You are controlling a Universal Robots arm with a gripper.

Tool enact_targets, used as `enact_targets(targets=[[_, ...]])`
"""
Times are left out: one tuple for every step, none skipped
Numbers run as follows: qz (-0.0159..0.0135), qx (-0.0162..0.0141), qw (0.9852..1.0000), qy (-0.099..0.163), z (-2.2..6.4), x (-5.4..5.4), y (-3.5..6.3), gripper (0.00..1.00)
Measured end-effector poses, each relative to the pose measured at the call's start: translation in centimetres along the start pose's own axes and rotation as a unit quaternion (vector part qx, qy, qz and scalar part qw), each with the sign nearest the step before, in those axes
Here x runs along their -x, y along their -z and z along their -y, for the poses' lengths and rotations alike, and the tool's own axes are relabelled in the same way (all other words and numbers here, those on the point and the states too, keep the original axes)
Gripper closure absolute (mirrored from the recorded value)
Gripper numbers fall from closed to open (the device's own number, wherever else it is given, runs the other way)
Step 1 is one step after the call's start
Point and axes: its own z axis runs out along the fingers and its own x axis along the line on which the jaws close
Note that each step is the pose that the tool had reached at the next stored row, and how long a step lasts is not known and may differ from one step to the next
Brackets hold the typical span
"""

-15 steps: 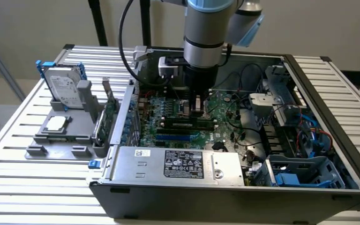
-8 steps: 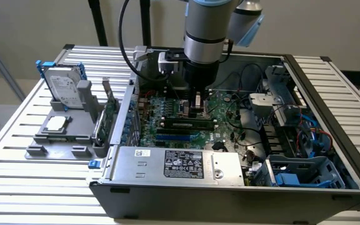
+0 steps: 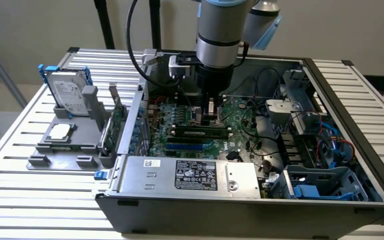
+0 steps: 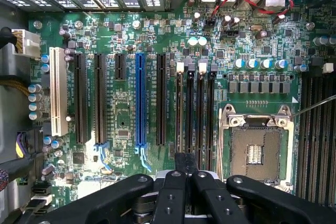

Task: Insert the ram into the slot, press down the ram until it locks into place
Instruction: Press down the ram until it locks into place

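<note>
The ram (image 3: 202,132), a long dark green stick, stands on edge in one of the parallel black slots (image 4: 190,114) on the motherboard (image 3: 178,117) inside the open computer case. My gripper (image 3: 209,119) reaches down into the case directly over that stick, near its middle. In the wrist view the two black fingers (image 4: 177,192) are pressed together, so the gripper (image 4: 186,163) is shut over the row of slots with nothing visible between them. I cannot tell whether the fingertips touch the ram's top edge. Two of the slots carry white end clips (image 4: 180,67).
A bright blue socket (image 4: 140,98) and other black card sockets lie beside the slots. The bare processor socket (image 4: 254,150) is on the other side. Cables (image 3: 265,125), a drive cage (image 3: 325,182) and the power supply (image 3: 192,175) crowd the case. A hard drive (image 3: 68,92) stands on a grey fixture outside.
</note>
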Motion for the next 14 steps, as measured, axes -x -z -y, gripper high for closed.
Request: enact_targets(targets=[[0.0000, 0.0000, 1.0000, 0.000, 0.00, 0.00, 0.00, 0.89], [0.0000, 0.0000, 1.0000, 0.000, 0.00, 0.00, 0.00, 0.89], [0.0000, 0.0000, 1.0000, 0.000, 0.00, 0.00, 0.00, 0.89], [0.0000, 0.0000, 1.0000, 0.000, 0.00, 0.00, 0.00, 0.89], [0.0000, 0.0000, 1.0000, 0.000, 0.00, 0.00, 0.00, 0.89], [0.0000, 0.0000, 1.0000, 0.000, 0.00, 0.00, 0.00, 0.89], [0.0000, 0.0000, 1.0000, 0.000, 0.00, 0.00, 0.00, 0.89], [0.0000, 0.0000, 1.0000, 0.000, 0.00, 0.00, 0.00, 0.89], [-0.0001, 0.0001, 1.0000, 0.000, 0.00, 0.00, -0.01, 0.89], [-0.0001, 0.0000, 1.0000, 0.000, 0.00, 0.00, -0.08, 0.89], [-0.0001, 0.0000, 1.0000, 0.000, 0.00, 0.00, -0.18, 0.89], [0.0000, 0.0000, 1.0000, 0.000, 0.01, 0.01, -0.31, 0.89], [0.0000, 0.0000, 1.0000, 0.000, 0.01, 0.01, -0.42, 0.89], [0.0000, 0.0001, 1.0000, 0.000, 0.01, 0.01, -0.52, 0.89]])
